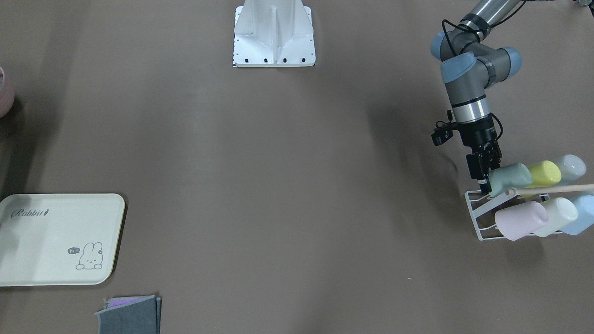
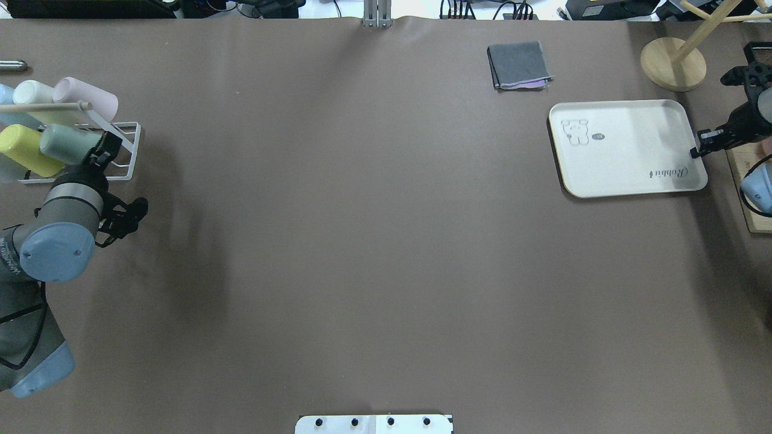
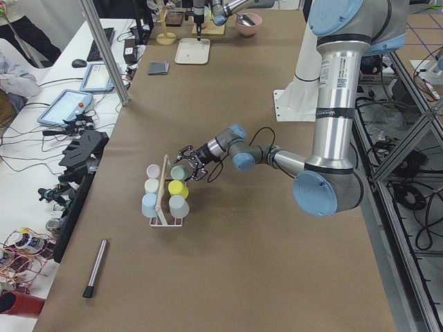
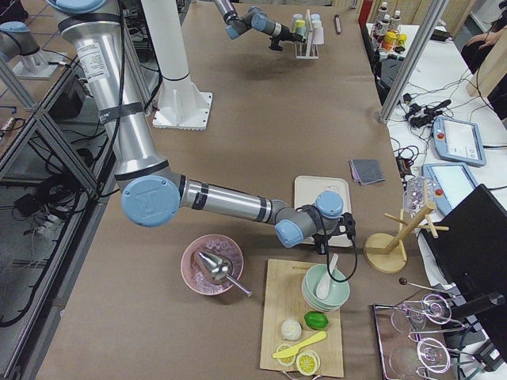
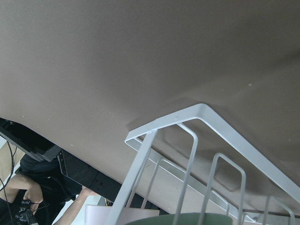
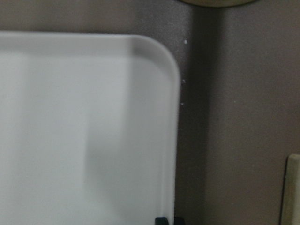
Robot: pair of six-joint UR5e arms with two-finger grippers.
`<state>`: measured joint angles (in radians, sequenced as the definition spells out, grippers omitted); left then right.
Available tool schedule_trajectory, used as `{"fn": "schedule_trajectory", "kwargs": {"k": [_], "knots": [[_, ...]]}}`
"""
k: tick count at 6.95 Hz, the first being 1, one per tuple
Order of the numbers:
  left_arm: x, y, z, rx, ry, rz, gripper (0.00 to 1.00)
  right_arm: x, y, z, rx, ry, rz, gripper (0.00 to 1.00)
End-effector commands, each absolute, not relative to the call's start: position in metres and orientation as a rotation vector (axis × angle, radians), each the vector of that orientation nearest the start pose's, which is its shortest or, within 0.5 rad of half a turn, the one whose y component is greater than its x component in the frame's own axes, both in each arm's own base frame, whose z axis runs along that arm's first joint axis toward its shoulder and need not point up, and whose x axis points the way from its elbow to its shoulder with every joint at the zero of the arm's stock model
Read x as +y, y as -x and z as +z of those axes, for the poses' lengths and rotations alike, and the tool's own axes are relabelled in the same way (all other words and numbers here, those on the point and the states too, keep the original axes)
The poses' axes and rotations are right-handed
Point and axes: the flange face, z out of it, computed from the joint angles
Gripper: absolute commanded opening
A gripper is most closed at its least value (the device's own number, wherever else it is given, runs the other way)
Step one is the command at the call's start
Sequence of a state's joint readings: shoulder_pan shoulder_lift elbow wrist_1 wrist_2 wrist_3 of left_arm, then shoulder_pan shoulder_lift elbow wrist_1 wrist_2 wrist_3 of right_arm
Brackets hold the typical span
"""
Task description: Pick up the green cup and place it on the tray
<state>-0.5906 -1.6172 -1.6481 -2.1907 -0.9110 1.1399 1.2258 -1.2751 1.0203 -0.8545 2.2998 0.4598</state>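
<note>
While the green cup (image 1: 510, 178) sits tilted on a white wire rack (image 5: 164, 123) at the table's (image 1: 297, 185) left end, beside a yellow cup (image 1: 545, 173), the left hand (image 1: 486, 183) is right at its mouth; whether it grips the rim I cannot tell. The tray (image 1: 55, 241) lies well apart at the right end, the right hand (image 2: 696, 150) over its edge, its opening unclear.

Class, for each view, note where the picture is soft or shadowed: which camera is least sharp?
Right wrist view: least sharp, the tray blurry at close range, a grey shadow band across it. Front-facing view: crisp, with a soft-edged shadow on the table. Left wrist view: the wire rack fairly sharp, evenly lit.
</note>
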Motion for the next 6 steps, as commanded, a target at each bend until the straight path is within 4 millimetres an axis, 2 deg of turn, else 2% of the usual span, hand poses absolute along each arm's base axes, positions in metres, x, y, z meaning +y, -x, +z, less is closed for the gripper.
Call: {"fn": "schedule_trajectory", "kwargs": {"k": [1,3,5,6], "knots": [[-0.459,-0.336,0.532,-0.782,-0.757,1.696,0.98,-0.614,0.148,0.685,-0.836,-0.131,-0.060,0.00],[-0.457,-0.331,0.540,-0.782,-0.769,1.685,0.98,-0.622,0.147,0.671,-0.871,-0.142,-0.069,0.00],[-0.459,-0.332,0.557,-0.803,-0.762,1.676,0.98,-0.634,0.127,0.651,-0.923,-0.163,-0.057,0.00],[-0.459,-0.332,0.559,-0.803,-0.768,1.674,0.98,-0.635,0.110,0.646,-0.964,-0.161,-0.045,0.00]]}}
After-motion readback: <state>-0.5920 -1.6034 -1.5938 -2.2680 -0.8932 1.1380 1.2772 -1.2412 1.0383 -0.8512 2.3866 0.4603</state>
